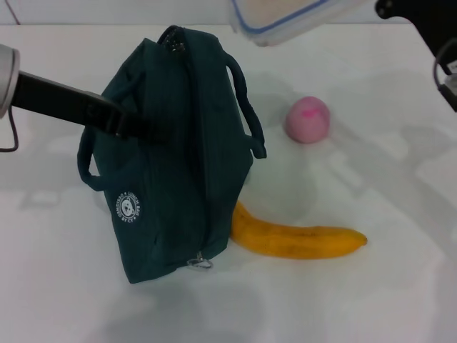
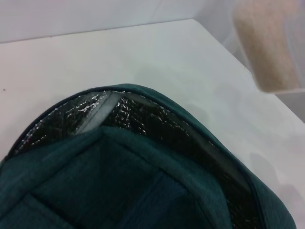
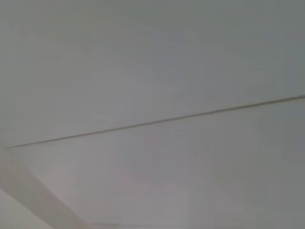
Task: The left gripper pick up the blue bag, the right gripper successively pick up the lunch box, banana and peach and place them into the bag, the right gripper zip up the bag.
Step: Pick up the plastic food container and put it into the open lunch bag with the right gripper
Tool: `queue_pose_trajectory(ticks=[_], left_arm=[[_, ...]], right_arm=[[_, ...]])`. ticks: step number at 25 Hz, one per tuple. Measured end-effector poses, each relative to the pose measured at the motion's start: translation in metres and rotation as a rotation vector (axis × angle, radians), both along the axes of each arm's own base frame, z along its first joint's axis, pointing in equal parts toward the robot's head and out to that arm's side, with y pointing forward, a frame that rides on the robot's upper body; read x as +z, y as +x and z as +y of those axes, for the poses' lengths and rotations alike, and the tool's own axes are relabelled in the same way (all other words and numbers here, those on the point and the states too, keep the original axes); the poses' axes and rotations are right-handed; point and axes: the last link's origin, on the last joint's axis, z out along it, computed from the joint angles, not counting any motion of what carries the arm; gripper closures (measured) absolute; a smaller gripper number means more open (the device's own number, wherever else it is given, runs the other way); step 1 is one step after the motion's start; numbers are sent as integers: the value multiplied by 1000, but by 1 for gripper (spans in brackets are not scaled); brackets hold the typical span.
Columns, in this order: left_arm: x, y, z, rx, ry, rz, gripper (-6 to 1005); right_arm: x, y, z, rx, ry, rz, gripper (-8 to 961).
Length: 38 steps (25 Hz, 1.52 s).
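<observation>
Lunch box up in the air, bag held by left arm

Left gripper [image 1: 146, 130] comes in from the robot's left and sits against the upper side of the blue bag [image 1: 178, 179], fingers pinching the fabric near the handle. Bag stands tilted on the white table [image 1: 371, 300], zipper running down its middle, ring pull [image 1: 201, 262] at the low end, round white logo [image 1: 128, 207] on the side panel. One loop handle hangs off the left side, the other sticks out toward the peach.

Left wrist view looks straight at the bag's mouth: the top is parted, silver foil lining [image 2: 157, 126] visible inside the teal rim.

Lunch box [image 1: 289, 16] is off the table, at the top edge of the head view, above and beyond the bag's far end; blue-rimmed lid shows. It also shows pale and close at the edge of the left wrist view. Right arm is only a dark piece at the top right corner of the head view; right gripper itself is out of frame, so can't tell how its fingers stand. Right wrist view shows only a blank pale surface with a thin dark line.

Peach [image 1: 308, 119] sits on the table to the right of the bag, apart from it. Banana [image 1: 296, 240] lies in front of the peach, one end tucked against the bag's lower right edge.
</observation>
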Motion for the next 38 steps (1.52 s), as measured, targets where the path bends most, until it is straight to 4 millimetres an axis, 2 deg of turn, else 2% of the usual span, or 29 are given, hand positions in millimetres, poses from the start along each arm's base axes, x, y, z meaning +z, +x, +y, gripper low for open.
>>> queue_pose_trajectory(ticks=[10, 20, 29, 38], left_arm=[[-3, 6, 2, -32, -11, 10, 957], [-6, 8, 2, -56, -19, 15, 957], [-6, 6, 6, -70, 12, 10, 957], [7, -2, 12, -28, 91, -24, 957]], right_arm=[[-18, -30, 11, 46, -56, -47, 857], [-29, -42, 18, 48, -85, -101, 858], [-47, -30, 13, 8, -121, -204, 858], [-52, -4, 6, -61, -130, -261, 858]])
